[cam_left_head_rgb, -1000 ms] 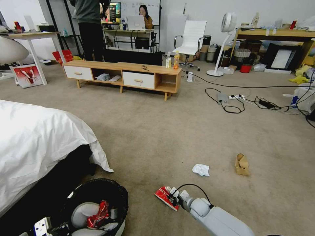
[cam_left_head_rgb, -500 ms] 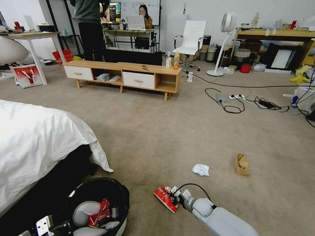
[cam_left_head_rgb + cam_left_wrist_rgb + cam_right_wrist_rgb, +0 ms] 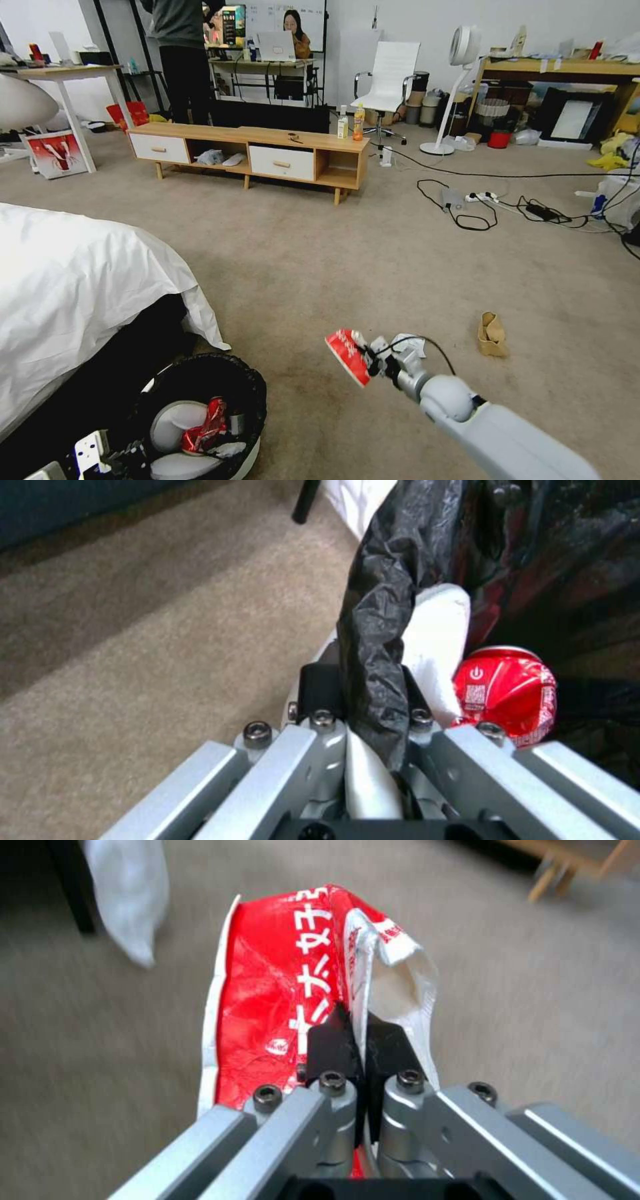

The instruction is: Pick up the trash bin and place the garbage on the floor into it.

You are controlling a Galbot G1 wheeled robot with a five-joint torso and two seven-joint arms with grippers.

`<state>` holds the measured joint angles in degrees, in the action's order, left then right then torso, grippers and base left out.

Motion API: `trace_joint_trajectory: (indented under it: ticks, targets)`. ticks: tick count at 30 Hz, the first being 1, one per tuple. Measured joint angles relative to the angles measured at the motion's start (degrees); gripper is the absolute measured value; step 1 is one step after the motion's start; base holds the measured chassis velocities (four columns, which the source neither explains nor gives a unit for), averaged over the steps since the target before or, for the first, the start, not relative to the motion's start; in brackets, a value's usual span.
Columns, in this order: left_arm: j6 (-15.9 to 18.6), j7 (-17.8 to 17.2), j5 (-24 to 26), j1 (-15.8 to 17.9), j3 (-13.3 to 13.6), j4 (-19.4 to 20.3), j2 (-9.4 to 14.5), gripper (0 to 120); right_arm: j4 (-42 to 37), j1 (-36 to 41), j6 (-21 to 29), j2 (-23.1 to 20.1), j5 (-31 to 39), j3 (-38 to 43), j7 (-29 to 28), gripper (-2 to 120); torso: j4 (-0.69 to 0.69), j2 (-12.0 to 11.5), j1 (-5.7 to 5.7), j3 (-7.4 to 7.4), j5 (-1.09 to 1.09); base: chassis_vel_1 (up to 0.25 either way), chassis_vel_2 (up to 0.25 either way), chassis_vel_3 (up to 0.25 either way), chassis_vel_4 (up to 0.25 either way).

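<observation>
Carton [image 3: 348, 356], red and white and flattened, hangs clear of the floor [image 3: 320, 267] in the right gripper [image 3: 375, 358], whose jaws are closed tight on one edge of it. In the right wrist view the pads hold the carton [image 3: 280, 1005] deep between the fingers, though much of it sticks out beyond them. Even with that deep bite, a quick swing toward the bin [image 3: 257, 400] could let it slide or twist free. The bin sits at the left, near the bed [image 3: 73, 293], with the left gripper [image 3: 363, 700] clamped on its bag-lined rim [image 3: 373, 630]. A can [image 3: 507, 695] lies inside, along with white scraps. The grip there takes in loose bag, so the plastic may slip and the bin tip or sag, though how much hard rim is caught is difficult to judge. The carton is long and could catch the rim and fall outside. A tissue [image 3: 412, 341] and a brown box [image 3: 491, 335] lie on the floor.
</observation>
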<state>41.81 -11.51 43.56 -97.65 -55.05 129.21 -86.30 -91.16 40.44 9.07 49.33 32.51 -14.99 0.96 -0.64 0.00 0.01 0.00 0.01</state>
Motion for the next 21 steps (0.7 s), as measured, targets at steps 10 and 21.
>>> trace_joint_trajectory:
  ticks: [10,21]
  targets:
    - [0.3,-2.8,5.2,1.5,-0.9,3.0,1.9,3,-17.5,-0.4,3.2,-4.8,4.6,6.2,-3.6,0,0.0,0.0,0.0,0.0,-0.01,0.0,0.0,0.0,0.0]
    - [0.4,-4.5,8.8,1.3,-1.4,5.4,3.8,3,-31.8,-6.7,5.9,-3.3,18.1,4.4,-10.0,0,0.0,0.0,0.0,0.0,-0.03,0.0,0.0,0.0,0.0]
